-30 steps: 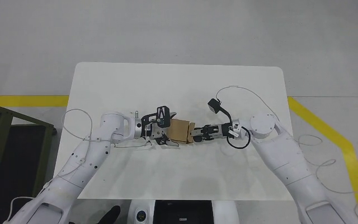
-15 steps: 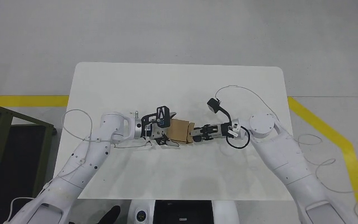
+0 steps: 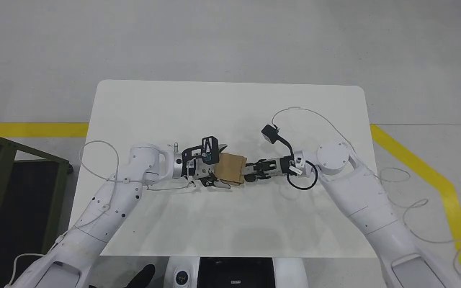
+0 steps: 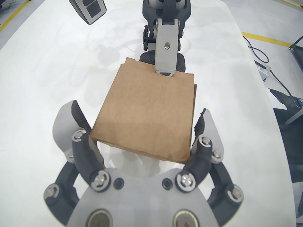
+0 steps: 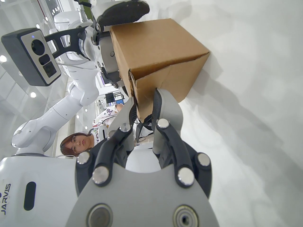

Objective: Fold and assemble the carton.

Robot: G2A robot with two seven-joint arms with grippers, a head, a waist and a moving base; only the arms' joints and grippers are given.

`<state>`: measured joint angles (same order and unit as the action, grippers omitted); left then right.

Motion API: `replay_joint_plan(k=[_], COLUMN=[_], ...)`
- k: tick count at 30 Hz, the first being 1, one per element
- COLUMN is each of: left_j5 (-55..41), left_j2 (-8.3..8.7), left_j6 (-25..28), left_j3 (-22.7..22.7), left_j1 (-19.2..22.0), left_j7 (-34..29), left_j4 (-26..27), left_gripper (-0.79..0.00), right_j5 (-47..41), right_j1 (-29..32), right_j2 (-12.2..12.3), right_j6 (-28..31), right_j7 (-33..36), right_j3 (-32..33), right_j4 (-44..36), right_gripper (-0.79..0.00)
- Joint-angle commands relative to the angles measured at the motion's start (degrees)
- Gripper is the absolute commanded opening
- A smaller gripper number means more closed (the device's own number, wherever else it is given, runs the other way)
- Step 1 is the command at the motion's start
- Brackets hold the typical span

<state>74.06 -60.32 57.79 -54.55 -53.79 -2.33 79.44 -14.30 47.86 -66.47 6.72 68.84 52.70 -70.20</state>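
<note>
Carton: a brown cardboard carton point(image 3: 232, 168) is seen held up in the air above the middle of the white rounded-corner bench point(image 3: 230, 108), its long axis run from 9 to 3 o'clock in the top view.
Carton shape: the walls are squared up into a box, with one end flap seen partly folded in at the 3 o'clock end point(image 5: 156, 48).
Left gripper: the left gripper point(image 4: 139, 125) is placed at the carton's 9 o'clock end; its fingers are spread to the carton's width and pressed against two opposite faces, so the carton is clamped between them.
Right gripper: the right gripper point(image 5: 144, 107) is placed at the carton's 3 o'clock end; its fingers are drawn nearly together and pinched on the cardboard edge there.
</note>
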Motion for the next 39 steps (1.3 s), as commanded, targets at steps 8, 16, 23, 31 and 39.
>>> replay_joint_plan(k=[8,16,23,31,39], left_j5=[-0.1,0.0,-0.2,-0.3,-0.3], left_j2=[-0.06,0.03,0.02,-0.02,-0.07], left_j6=[-0.1,0.1,0.1,0.0,0.0], left_j3=[0.1,-0.3,-0.2,-0.2,-0.1], left_j1=[0.0,-0.1,-0.2,-0.1,-0.1], left_j7=[-0.1,-0.2,-0.4,-0.5,-0.5], left_j4=[0.0,-0.3,-0.2,-0.2,-0.1], left_gripper=[0.0,0.0,0.0,0.0,0.0], right_j5=[-0.4,-0.6,0.0,0.5,-0.2], right_j1=[-1.1,0.7,2.7,3.3,1.9], right_j2=[-0.6,0.5,1.4,1.5,0.8], right_j6=[0.8,1.2,0.5,-0.2,0.1], right_j7=[0.0,1.0,1.5,1.0,0.7], right_j3=[-1.2,1.8,3.6,3.3,1.3], right_j4=[1.2,-0.1,-2.4,-2.9,-2.1], right_gripper=[-0.616,-0.576,-0.69,-0.785,-0.785])
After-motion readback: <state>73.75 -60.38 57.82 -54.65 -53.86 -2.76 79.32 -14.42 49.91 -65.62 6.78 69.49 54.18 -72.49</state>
